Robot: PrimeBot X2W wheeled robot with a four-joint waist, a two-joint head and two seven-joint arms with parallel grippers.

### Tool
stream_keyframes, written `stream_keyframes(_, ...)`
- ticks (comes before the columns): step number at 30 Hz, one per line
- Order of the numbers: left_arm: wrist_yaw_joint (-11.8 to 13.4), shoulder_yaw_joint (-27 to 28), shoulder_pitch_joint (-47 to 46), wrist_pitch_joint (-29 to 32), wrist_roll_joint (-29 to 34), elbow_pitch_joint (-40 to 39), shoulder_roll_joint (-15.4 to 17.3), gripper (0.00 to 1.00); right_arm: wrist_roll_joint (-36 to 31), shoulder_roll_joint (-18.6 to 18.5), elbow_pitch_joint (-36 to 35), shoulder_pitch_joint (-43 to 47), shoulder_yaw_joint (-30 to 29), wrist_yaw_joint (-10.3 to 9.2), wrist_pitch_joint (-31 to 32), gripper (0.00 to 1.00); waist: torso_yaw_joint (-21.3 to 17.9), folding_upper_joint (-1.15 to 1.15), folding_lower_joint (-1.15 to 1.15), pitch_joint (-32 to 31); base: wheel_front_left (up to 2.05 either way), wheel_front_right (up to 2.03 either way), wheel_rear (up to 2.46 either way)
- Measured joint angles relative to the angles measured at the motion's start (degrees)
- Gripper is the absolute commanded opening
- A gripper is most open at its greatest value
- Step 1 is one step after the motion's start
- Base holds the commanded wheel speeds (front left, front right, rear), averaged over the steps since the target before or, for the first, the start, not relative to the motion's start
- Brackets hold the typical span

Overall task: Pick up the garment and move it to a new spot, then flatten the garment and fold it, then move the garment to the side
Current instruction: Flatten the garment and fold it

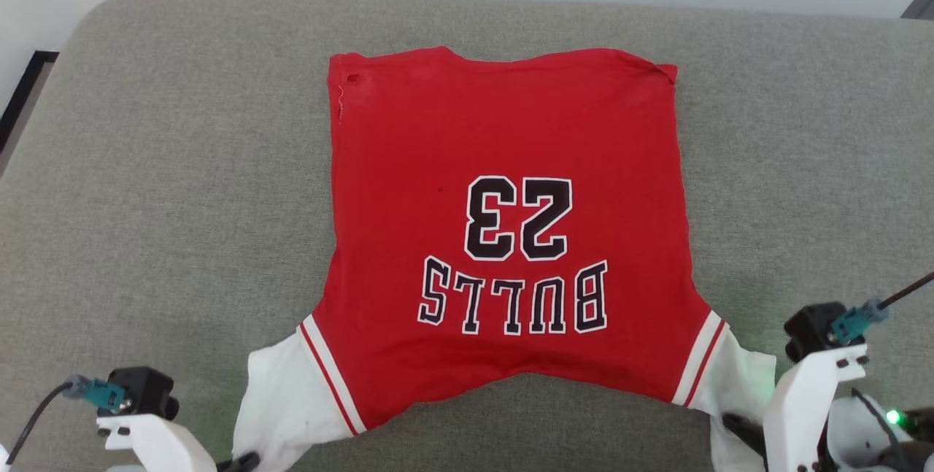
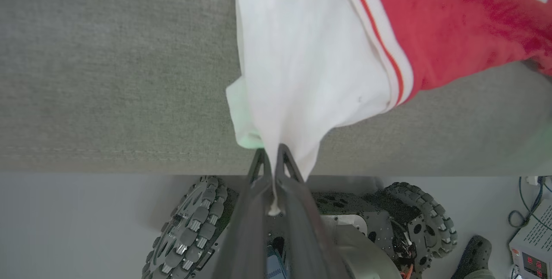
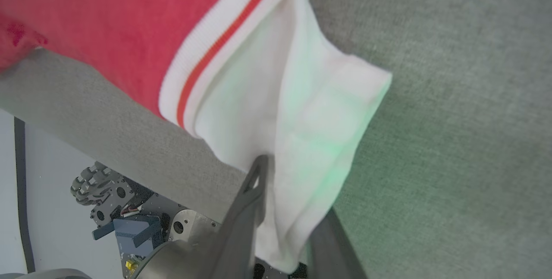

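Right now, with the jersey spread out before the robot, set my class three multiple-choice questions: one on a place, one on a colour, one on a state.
1. Where on the grey cushion do the white sleeves of the garment lie?
A at the edge nearest the robot
B at the far edge
C off the left side

2. What colour is the BULLS lettering?
A yellow
B black, outlined in white
C blue

3. How is the left gripper?
A open above the cloth
B shut on bare cushion
C shut on a white sleeve

Answers:
1 A: the head view shows both sleeves at the bottom, on the robot's side.
2 B: the letters are black with white edges.
3 C: the left wrist view shows it pinching white cloth.
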Motion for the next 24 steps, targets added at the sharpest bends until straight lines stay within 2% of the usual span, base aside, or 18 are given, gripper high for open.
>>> stream_keyframes(1, -0.5, 0.0, -0.4, 0.0, 0.1, 0.5, -0.3, 0.00, 0.0, -0.5, 0.1, -0.4, 0.5, 0.00, -0.5, 0.49, 0.0, 0.00, 0.00, 0.2, 0.00, 0.00, 0.00)
stream_keyframes(2, -1.1, 0.1, -0.6, -0.4, 0.2, 0.9, -0.7, 0.00, 0.0, -0.5, 0.0, -0.7, 0.5, 0.00, -1.0, 1.00, -0.1, 0.00, 0.00, 0.3, 0.00, 0.00, 0.00)
stream_keyframes(7, -2.8, 0.3, -2.0, -1.5, 1.4, 2.5, -1.9, 0.00, -0.3, -1.3, -3.6, -1.9, 0.0, 0.00, -1.8, 1.00, -0.2, 0.00, 0.00, 1.1, 0.00, 0.00, 0.00)
stream_keyframes(11, -3.8, 0.3, -2.9, -2.0, 1.8, 3.3, -2.6, 0.00, -0.8, -0.7, -8.6, -3.8, -0.4, 0.00, -1.6, 1.00, -0.1, 0.00, 0.00, 2.0, 0.00, 0.00, 0.00)
stream_keyframes(15, -4.5, 0.2, -4.1, -2.2, 2.6, 3.6, -3.1, 0.00, -3.1, 1.2, -10.8, -9.2, -2.1, 0.00, -4.7, 1.00, 0.3, 0.00, 0.00, 3.2, 0.00, 0.00, 0.00)
stream_keyframes(19, -5.6, -0.3, -6.1, -1.6, 3.3, 4.2, -4.2, 0.00, -6.2, 1.1, -7.5, -17.9, -1.5, 0.00, -10.3, 1.00, 1.2, 0.00, 0.00, 4.7, 0.00, 0.00, 0.00)
stream_keyframes(22, -6.6, -0.5, -7.8, -1.0, 3.8, 4.7, -4.8, 0.00, -7.8, 0.7, -1.2, -24.7, -0.6, 0.00, -13.9, 1.00, 2.2, 0.00, 0.00, 5.7, 0.00, 0.00, 0.00)
stream_keyframes(24, -7.0, -0.8, -9.1, -0.5, 4.5, 5.1, -5.4, 0.00, -8.8, -0.9, 3.5, -29.4, 0.6, 0.00, -16.1, 1.00, 3.1, 0.00, 0.00, 6.3, 0.00, 0.00, 0.00)
